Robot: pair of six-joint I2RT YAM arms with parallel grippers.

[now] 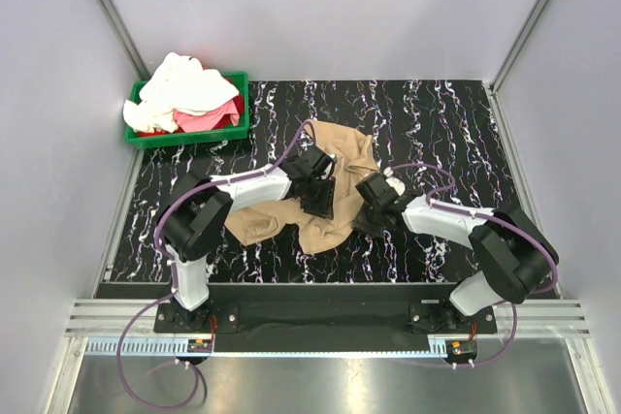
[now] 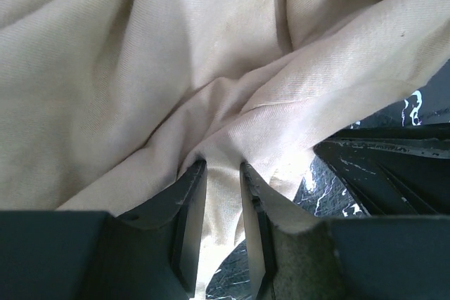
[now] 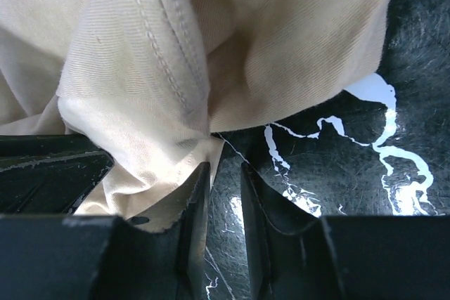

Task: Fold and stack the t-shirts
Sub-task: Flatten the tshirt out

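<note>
While two of the three shirts sit at far left, the cream-white t-shirt heaped over the pink-red t-shirt in the green bin at the table's back-left corner, only the tan t-shirt is out on the black marbled table. It lies mid-table, just ahead of the arms. Crumpled, no fold made, no stack begun; the task looks early to me, with all three shirts left to fold. Left gripper: fingers close together with a ridge of tan cloth running between them, not clamped on it by the look of it. Shirt bunched between the two grippers, one lobe trailing toward the left arm, the upper part spread toward the back. Right gripper: at the shirt's right edge beside a stitched hem; fingers narrowly apart, bare table showing in the gap, cloth gathered at the tips and lying under one finger. Can't tell whether it is pinched. Room: bare table right of the shirt and behind it, enough for spreading flat, I'd judge. Grey walls close both sides, the bin crowds the back-left, a metal rail runs along the near edge.
</note>
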